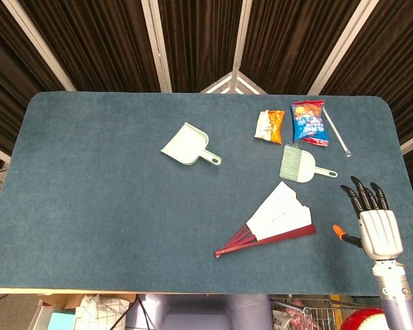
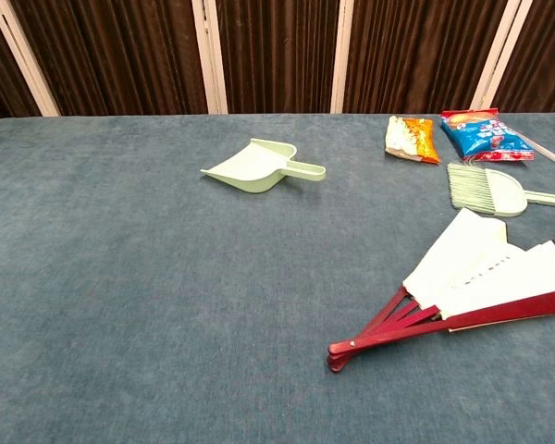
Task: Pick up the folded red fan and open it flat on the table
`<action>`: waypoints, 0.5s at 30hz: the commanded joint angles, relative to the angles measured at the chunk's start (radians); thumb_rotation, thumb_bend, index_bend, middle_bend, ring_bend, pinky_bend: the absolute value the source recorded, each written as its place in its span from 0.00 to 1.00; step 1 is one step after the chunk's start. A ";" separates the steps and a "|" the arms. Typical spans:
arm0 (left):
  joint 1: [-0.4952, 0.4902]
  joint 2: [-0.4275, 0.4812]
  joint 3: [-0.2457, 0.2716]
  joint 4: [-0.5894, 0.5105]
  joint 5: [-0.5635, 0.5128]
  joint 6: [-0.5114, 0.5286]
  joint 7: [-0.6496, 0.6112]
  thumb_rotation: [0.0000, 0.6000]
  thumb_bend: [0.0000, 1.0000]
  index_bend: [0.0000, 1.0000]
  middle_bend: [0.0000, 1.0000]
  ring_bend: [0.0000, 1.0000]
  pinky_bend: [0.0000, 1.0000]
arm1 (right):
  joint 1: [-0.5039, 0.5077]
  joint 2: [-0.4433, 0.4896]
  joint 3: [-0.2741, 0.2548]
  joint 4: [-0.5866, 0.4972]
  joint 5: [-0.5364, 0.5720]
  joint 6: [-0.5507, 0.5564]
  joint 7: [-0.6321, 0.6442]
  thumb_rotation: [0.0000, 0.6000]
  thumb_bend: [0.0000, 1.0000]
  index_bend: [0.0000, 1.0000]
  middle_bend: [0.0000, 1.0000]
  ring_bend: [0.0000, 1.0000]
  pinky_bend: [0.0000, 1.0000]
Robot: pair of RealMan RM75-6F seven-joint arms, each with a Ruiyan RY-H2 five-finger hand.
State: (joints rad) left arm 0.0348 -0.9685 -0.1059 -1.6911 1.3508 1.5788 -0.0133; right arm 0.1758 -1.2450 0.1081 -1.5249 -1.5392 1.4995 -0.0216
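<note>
The red fan [image 1: 275,221] lies partly spread on the blue table [image 1: 96,185], with white paper leaves fanned out and dark red ribs meeting at a pivot toward the front. The chest view shows the same fan [image 2: 472,287] at the right, its pivot end pointing left and forward. My right hand [image 1: 373,221] hovers to the right of the fan, apart from it, fingers extended and spread, holding nothing. It does not show in the chest view. My left hand appears in neither view.
A pale green dustpan [image 1: 188,146] sits near the table's middle. A matching green brush [image 1: 301,165] lies just behind the fan. Two snack bags [image 1: 270,126] [image 1: 309,122] and a thin metal rod [image 1: 336,132] rest at the back right.
</note>
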 commanded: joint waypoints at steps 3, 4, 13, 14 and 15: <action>0.008 0.004 0.002 -0.006 0.011 0.015 -0.007 1.00 0.16 0.11 0.00 0.00 0.06 | 0.003 0.000 -0.006 -0.004 -0.003 -0.009 -0.001 1.00 0.18 0.19 0.08 0.19 0.10; 0.009 0.004 0.001 -0.007 0.014 0.021 -0.009 1.00 0.16 0.11 0.00 0.00 0.06 | 0.003 0.000 -0.009 -0.004 -0.008 -0.010 -0.001 1.00 0.18 0.19 0.08 0.19 0.10; 0.008 0.000 0.004 -0.012 0.029 0.026 -0.001 1.00 0.16 0.11 0.00 0.00 0.06 | 0.008 0.006 -0.026 -0.016 -0.038 -0.015 0.014 1.00 0.18 0.21 0.08 0.19 0.10; 0.006 0.000 0.006 -0.010 0.029 0.020 0.000 1.00 0.16 0.11 0.00 0.00 0.06 | 0.007 0.007 -0.029 -0.020 -0.044 -0.012 0.015 1.00 0.18 0.23 0.08 0.19 0.10; 0.005 0.000 0.007 -0.008 0.028 0.016 0.001 1.00 0.16 0.11 0.00 0.00 0.06 | 0.007 0.007 -0.030 -0.024 -0.049 -0.009 0.019 1.00 0.18 0.24 0.09 0.19 0.10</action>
State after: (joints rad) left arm 0.0412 -0.9687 -0.1002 -1.7007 1.3793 1.5979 -0.0131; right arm 0.1829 -1.2386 0.0799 -1.5449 -1.5834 1.4868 -0.0058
